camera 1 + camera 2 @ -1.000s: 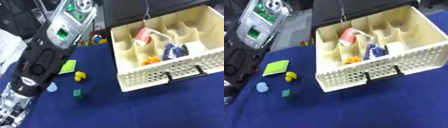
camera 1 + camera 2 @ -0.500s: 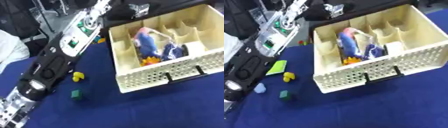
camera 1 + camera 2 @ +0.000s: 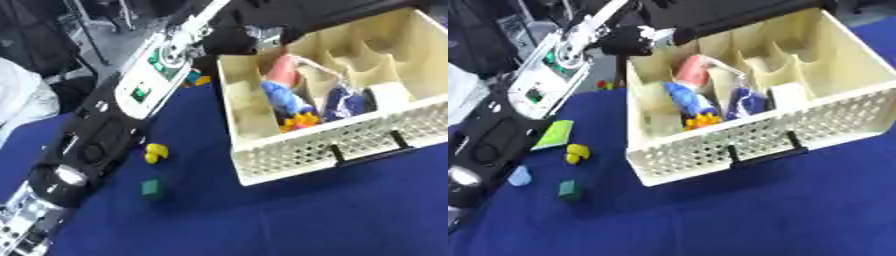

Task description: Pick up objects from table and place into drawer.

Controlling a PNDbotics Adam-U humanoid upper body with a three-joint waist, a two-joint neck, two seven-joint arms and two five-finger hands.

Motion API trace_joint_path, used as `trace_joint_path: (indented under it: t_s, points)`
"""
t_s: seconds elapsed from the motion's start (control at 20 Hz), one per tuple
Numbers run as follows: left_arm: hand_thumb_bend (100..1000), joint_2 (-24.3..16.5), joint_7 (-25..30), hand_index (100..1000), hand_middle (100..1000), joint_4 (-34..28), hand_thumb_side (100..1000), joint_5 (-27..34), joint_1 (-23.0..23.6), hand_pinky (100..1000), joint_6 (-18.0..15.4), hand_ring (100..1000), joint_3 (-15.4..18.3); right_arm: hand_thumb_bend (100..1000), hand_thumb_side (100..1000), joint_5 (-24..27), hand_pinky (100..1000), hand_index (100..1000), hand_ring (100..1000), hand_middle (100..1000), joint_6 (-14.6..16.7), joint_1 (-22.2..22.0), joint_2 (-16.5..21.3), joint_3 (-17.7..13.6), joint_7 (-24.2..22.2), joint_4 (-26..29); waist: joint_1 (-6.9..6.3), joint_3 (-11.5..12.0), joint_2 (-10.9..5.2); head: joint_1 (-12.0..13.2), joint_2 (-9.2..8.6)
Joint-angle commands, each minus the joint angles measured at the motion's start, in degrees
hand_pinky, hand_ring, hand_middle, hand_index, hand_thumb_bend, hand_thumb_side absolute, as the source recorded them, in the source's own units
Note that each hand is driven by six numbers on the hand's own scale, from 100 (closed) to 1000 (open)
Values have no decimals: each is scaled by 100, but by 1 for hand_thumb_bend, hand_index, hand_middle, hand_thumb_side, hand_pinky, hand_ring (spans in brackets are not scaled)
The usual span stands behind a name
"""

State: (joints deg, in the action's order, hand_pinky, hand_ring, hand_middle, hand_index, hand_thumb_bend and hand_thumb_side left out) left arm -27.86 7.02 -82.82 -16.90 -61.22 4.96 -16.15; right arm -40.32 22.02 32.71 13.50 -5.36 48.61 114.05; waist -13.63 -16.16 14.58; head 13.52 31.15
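L arm point(image 3: 131, 105) over drawer point(image 3: 710, 145)

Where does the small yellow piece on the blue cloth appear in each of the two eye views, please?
Left eye view: the small yellow piece lies left of centre, beside the left arm, with the green block below it.
Right eye view: it lies at the left, just under the lime-green card.
Shared landmark: the drawer's black handle, to the piece's right in both.
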Motion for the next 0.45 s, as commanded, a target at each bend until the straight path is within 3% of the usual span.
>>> trace_joint_path:
  t_s: [0.05,0.2,0.25,0.3,0.35,0.45]
  points:
    - [637,-330,-250,789,654,-413,645,228,32,522,-70,727,236,100,1000,-70,596,761,632,603,232,34,150,-52,290,55,70,66,-147,-65,55]
    - [462,-524,-495,778,644,-807,606,470,300,515,-275,721,454,100,1000,-102,596,761,631,604,201,-9,173,-95,325,55,127,186,-187,-151,100]
    - [304,-588,-577,764,635,-940,576,552,408,510,-346,715,525,100,1000,-111,596,761,631,604,188,-22,174,-113,331,55,159,229,-200,-184,110]
    - [286,-645,-660,763,634,-1075,573,635,529,510,-424,715,593,100,1000,-118,596,761,631,604,177,-37,171,-131,333,55,192,274,-215,-213,128]
    - [193,-698,-744,757,631,-1212,555,719,651,508,-503,713,650,100,1000,-122,595,760,630,605,169,-45,166,-143,335,55,221,311,-226,-233,139]
    - [100,-832,-908,752,626,-1478,536,883,899,503,-656,710,791,100,1000,-129,595,760,630,605,157,-59,153,-167,336,55,296,391,-240,-282,139]
